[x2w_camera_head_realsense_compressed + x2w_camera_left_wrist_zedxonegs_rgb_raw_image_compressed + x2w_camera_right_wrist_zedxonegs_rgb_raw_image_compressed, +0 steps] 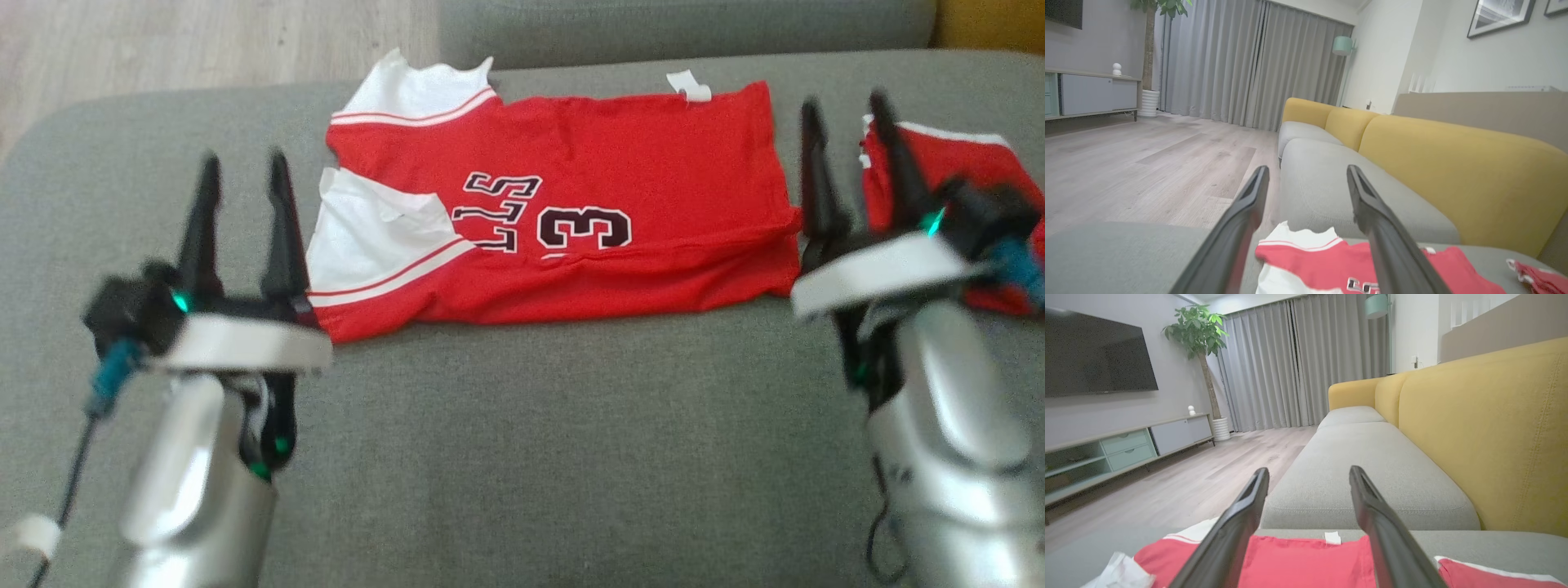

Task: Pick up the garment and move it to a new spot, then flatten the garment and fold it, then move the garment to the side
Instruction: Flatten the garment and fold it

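Note:
The garment (563, 204), a red jersey with white sleeves and black lettering, lies folded lengthwise on the grey sofa seat (531, 425). It shows low in the left wrist view (1323, 261) and the right wrist view (1298, 559). My left gripper (241, 175) hovers open just left of the jersey's sleeve end, nothing between its fingers (1249, 208). My right gripper (849, 122) is open beside the jersey's hem end, empty as well, its fingers (1367, 502) raised above the cloth.
A second red piece of clothing (963, 163) lies on the seat behind my right gripper. Yellow back cushions (1486, 428) line the sofa's far side. Wooden floor (1135, 163) lies beyond the seat's left end, with a TV cabinet (1126, 449) and potted plant (1200, 335).

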Robot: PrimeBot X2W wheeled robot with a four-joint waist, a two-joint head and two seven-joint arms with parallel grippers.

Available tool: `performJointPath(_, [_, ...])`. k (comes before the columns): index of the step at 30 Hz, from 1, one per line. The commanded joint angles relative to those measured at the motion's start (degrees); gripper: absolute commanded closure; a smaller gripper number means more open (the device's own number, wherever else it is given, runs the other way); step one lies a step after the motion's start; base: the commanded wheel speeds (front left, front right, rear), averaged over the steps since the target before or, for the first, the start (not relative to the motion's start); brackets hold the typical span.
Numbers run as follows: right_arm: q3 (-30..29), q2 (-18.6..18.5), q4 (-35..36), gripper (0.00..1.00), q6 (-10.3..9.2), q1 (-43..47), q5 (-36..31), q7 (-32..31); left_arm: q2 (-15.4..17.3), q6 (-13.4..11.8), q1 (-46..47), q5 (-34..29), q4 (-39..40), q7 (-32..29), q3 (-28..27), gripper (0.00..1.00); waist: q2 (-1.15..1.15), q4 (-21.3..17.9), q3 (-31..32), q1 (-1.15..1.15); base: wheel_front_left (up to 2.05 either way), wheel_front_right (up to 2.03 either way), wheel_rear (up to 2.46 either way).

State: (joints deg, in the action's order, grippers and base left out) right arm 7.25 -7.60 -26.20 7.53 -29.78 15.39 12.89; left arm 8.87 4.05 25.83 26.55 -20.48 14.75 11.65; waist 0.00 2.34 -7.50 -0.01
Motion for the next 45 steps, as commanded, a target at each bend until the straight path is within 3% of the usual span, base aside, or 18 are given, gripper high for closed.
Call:
performJointPath(1, [0.8, 1.5, 2.8, 0.00, -0.04, 1.1, -2.4, 0.9, 1.3, -0.3, 0.7, -1.7, 2.3, 0.2, -1.8, 0.00, 0.00, 0.2, 0.9, 0.01, 0.00, 0.00, 0.00])
performJointPath(5, [-1.7, 3.8, 4.6, 0.00, -0.04, 7.9, -5.8, 1.7, -0.7, -1.1, -5.3, -5.2, 3.3, 0.2, -2.2, 0.00, 0.00, 0.2, 2.2, 0.01, 0.00, 0.00, 0.00])
performJointPath(17, [-2.7, 4.7, 9.7, 0.00, -0.04, 18.0, -2.7, 2.1, -4.3, -2.1, -12.2, -9.6, -0.3, 0.2, -4.1, 0.00, 0.00, -0.7, 2.0, 0.01, 0.00, 0.00, 0.00])
performJointPath(21, [-1.6, 4.7, 10.6, 0.00, -0.04, 16.9, -2.6, 2.1, -3.5, -4.8, -9.5, -11.1, -6.3, 0.0, -5.1, 0.00, 0.00, -1.8, 0.3, 0.01, 0.00, 0.00, 0.00])
performJointPath(27, [0.4, 4.7, 12.3, 0.00, -0.04, 15.7, -1.1, 2.1, -1.0, -7.1, -3.1, -11.8, -16.1, -4.5, -5.9, 0.00, 0.00, -4.0, -3.3, 0.01, 0.00, 0.00, 0.00])
performJointPath(31, [1.4, 4.7, 12.5, 0.00, -0.04, 15.2, 0.2, 2.1, 1.1, -9.9, 0.2, -12.9, -22.7, -7.7, -6.2, 0.00, 0.00, -5.4, -4.9, 0.01, 0.00, 0.00, 0.00])
performJointPath(37, [2.3, 4.7, 12.6, 0.00, -0.04, 15.1, 1.8, 2.1, 1.8, -6.9, 3.3, -12.7, -28.4, -10.0, -4.7, 0.00, 0.00, -6.3, -6.2, 0.01, 0.00, 0.00, 0.00])
performJointPath(45, [2.7, 4.7, 11.9, 0.00, -0.04, 14.7, 2.9, 2.1, 0.2, -3.0, 4.1, -11.7, -32.2, -11.6, -2.6, 0.00, 0.00, -6.2, -6.0, 0.01, 0.00, 0.00, 0.00])
